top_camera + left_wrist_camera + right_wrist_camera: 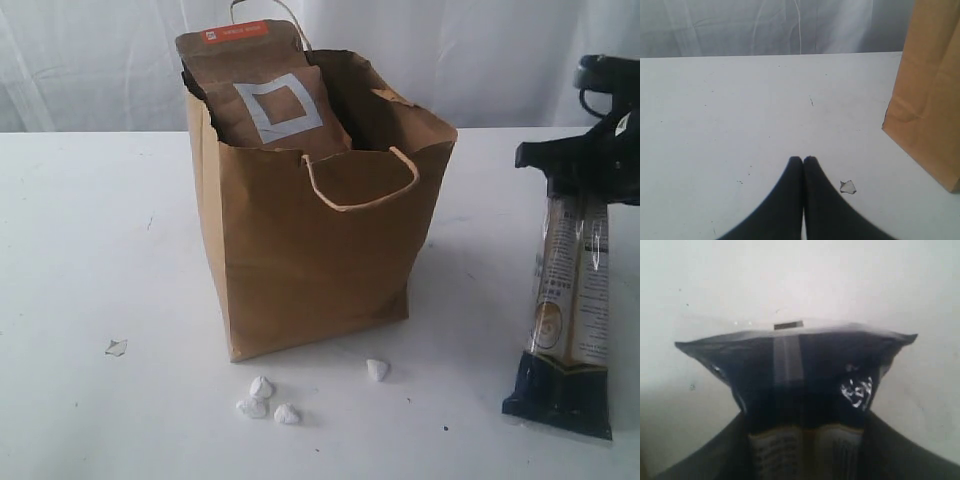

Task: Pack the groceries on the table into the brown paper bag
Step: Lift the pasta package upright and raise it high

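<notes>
The brown paper bag (pixel 310 250) stands upright mid-table, and a brown pouch with an orange top (pixel 265 100) sticks out of its rim. My right gripper (pixel 578 170) is at the far right, shut on the upper end of the long dark noodle packet (pixel 570 310). The packet's dark lower end is by the table's front edge. In the right wrist view the packet (pixel 800 370) fills the gap between my right gripper's (pixel 805 414) fingers. My left gripper (pixel 803 159) is shut and empty, well above the white table (pixel 740 100), left of the bag (pixel 930 100).
Small white crumbs (pixel 262 395) lie in front of the bag, with one more crumb (pixel 377 369) to their right. A grey scrap (pixel 116 347) lies on the table (pixel 100 250) at the left, and shows to the right of my left fingertips in the left wrist view. White curtain behind.
</notes>
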Motion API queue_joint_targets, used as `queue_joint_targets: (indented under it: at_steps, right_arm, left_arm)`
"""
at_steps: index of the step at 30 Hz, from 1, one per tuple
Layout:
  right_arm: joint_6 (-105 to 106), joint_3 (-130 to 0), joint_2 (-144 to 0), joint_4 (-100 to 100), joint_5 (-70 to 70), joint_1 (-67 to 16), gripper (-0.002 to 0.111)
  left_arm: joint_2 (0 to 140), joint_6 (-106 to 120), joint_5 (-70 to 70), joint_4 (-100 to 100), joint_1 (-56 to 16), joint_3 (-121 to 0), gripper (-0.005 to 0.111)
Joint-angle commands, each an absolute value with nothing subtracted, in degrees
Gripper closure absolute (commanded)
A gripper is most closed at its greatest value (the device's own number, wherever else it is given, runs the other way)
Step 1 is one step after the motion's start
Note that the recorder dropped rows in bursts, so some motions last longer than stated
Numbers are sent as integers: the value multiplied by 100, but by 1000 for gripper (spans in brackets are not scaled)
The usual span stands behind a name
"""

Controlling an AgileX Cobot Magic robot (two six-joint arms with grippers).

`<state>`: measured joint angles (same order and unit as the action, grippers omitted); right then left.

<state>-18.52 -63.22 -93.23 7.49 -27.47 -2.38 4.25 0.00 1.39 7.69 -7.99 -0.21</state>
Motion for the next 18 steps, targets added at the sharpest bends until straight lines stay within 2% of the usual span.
queue_joint_targets:
  at_steps: [1, 11, 18]
  right_arm:
    - [-1798, -6328, -8724, 728, -2787, -225, 108]
    - [-1462, -5558, -7570, 673, -2835, -225, 108]
    - [-754, -5474, -6884, 245, -2753, -225, 108]
  left_arm:
    - [398, 0, 131, 764, -786, 0, 107]
    - [398, 0, 131, 764, -786, 0, 107]
    - [398, 0, 131, 764, -786, 0, 107]
